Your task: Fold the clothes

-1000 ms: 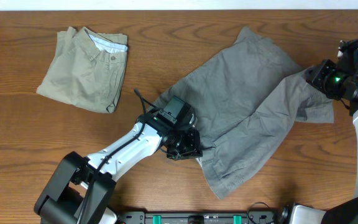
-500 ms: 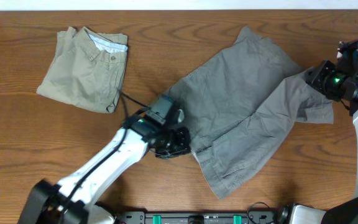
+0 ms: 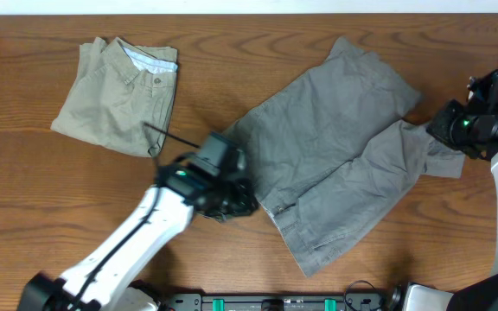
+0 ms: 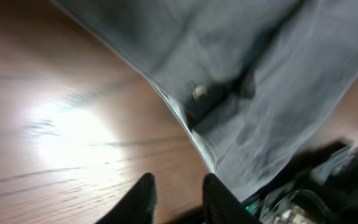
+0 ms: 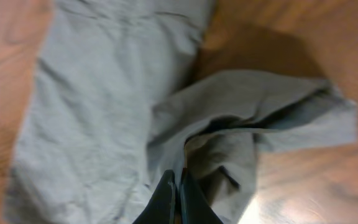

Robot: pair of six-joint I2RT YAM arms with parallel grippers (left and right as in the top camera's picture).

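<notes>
Overhead view is showing the grey shorts point(image 3: 335, 164) lying spread and wrinkled on the right half of the table point(image 3: 24, 190), with the waistband towards the near left and the two legs reaching to the far right. The khaki shorts point(image 3: 119, 95) are resting as a folded bundle at the far left, well apart. The left gripper point(image 3: 234, 204) is hovering just beside the middle of the waistband. In the left wrist view its fingers point(image 4: 142, 196) are standing a little apart over bare wood with nothing between them, and the waistband edge with its small button point(image 4: 197, 92) is lying just ahead. The right gripper point(image 3: 446, 130) is sitting at the hem of the right-hand leg, and the right wrist view is showing its fingers point(image 5: 169, 193) pressed together with grey cloth gathering up into the tips, so I am judging that it is pinching the hem. The step in hand seems to be flattening the grey pair before the first fold. The next move is probably calling for the left fingers to go forward and close on the waistband, then for both arms to pull gently apart so the cloth is lying flat.
</notes>
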